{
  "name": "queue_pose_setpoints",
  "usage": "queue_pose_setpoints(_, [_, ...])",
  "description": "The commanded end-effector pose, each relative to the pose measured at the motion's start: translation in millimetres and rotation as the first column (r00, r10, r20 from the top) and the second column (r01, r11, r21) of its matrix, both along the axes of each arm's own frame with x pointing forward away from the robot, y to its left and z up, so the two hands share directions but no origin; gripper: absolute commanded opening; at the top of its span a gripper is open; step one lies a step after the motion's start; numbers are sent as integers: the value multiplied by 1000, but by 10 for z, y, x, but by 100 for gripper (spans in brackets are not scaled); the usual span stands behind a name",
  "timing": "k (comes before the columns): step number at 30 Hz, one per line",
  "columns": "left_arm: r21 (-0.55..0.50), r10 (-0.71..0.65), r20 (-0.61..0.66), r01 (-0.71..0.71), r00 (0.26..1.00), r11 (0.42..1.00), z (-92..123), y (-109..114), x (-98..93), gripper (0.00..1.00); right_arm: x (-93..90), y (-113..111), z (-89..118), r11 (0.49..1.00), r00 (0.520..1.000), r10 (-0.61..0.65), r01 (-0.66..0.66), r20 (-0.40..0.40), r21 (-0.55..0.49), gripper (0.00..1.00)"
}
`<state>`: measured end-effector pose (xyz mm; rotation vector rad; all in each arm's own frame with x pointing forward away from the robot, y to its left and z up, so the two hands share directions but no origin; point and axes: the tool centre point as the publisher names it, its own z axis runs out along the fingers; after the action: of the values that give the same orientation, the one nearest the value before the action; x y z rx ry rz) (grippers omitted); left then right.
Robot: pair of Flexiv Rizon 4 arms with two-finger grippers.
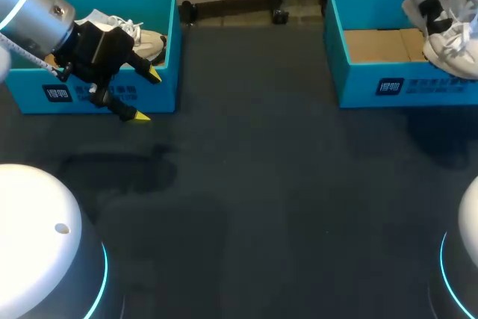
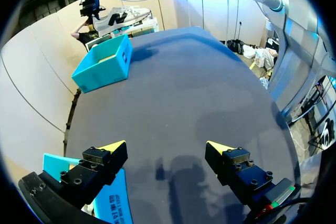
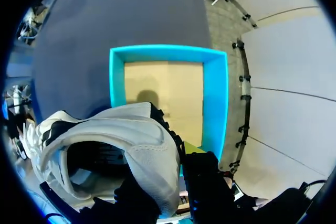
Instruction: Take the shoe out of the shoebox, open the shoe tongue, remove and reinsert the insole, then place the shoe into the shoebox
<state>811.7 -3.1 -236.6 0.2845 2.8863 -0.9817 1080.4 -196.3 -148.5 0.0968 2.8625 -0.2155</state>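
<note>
The right tool [image 3: 173, 166] is clamped on the collar of the white trainer with black panels [image 1: 446, 24], which hangs at the upper right of the frame, above the open teal cardboard shoebox [image 1: 358, 84] and apparently clear of its bare brown floor. The lifting-out seems nearly done. What is left is probably a clean carry to the dark desk [image 1: 261, 199].

To do that well, the shoe should pass over the near wall with height to spare, since the loose laces could catch on the rim. It should land sole-down on the open middle of the desk, with its mouth upward for the tongue work.

The left tool [image 1: 147, 95] hangs at the upper left with its yellow tips apart and nothing between them, before a second teal shoebox [image 1: 168, 42] holding a pale shoe [image 1: 123, 31]. It looks well placed to come across and steady the trainer.
</note>
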Motion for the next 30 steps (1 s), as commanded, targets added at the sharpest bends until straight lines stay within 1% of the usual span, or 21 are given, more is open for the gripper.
queue_pose_setpoints(1, [2, 0, 1, 0, 1000, 1000, 2, 5, -11, 100, 61, -172, -20, 1000, 1000, -11, 11, -9, 8, 0])
queue_pose_setpoints(8, [2, 0, 1, 0, 1000, 1000, 2, 5, -11, 100, 117, -546, -73, 995, 995, -97, 97, -28, 8, 0])
queue_pose_setpoints(13, [2, 0, 1, 0, 1000, 1000, 2, 5, -11, 100, 133, -744, -92, 984, 985, -173, 174, -25, 27, 0])
queue_pose_setpoints(16, [2, 0, 1, 0, 1000, 1000, 2, 5, -11, 100, 117, -870, -116, 971, 971, -239, 239, -17, 26, 0])
queue_pose_setpoints(18, [2, 0, 1, 0, 1000, 1000, 2, 5, -11, 100, 98, -951, -120, 953, 955, -297, 298, -16, 51, 0])
queue_pose_setpoints(19, [2, 0, 1, 0, 1000, 1000, 2, 5, -11, 100, 78, -1009, -116, 934, 936, -352, 352, -7, 60, 0])
queue_pose_setpoints(21, [2, 0, 1, 0, 1000, 1000, 2, 5, -11, 100, 56, -1067, -107, 909, 912, -410, 409, 6, 79, 0])
queue_pose_setpoints(22, [2, 0, 1, 0, 1000, 1000, 2, 5, -11, 100, 42, -1100, -88, 877, 879, -476, 473, 18, 86, 0])
queue_pose_setpoints(23, [2, 0, 1, 0, 1000, 1000, 2, 5, -11, 100, 36, -1115, -85, 868, 870, -492, 488, 24, 97, 0])
queue_pose_setpoints(24, [2, 0, 1, 0, 1000, 1000, 2, 5, -11, 100, 24, -1146, -78, 834, 837, -547, 541, 32, 105, 0])
queue_pose_setpoints(25, [2, 0, 1, 0, 1000, 1000, 2, 5, -11, 100, 19, -1160, -77, 822, 824, -566, 560, 34, 106, 0])
queue_pose_setpoints(27, [2, 0, 1, 0, 1000, 1000, 2, 5, -11, 100, 1, -1169, -55, 778, 780, -625, 617, 43, 118, 0])
queue_pose_setpoints(29, [2, 0, 1, 0, 1000, 1000, 2, 5, -11, 100, -16, -1218, -49, 712, 713, -700, 691, 45, 125, 0])
queue_pose_setpoints(30, [2, 0, 1, 0, 1000, 1000, 2, 5, -11, 100, -27, -1237, -45, 689, 690, -723, 713, 44, 130, 0])
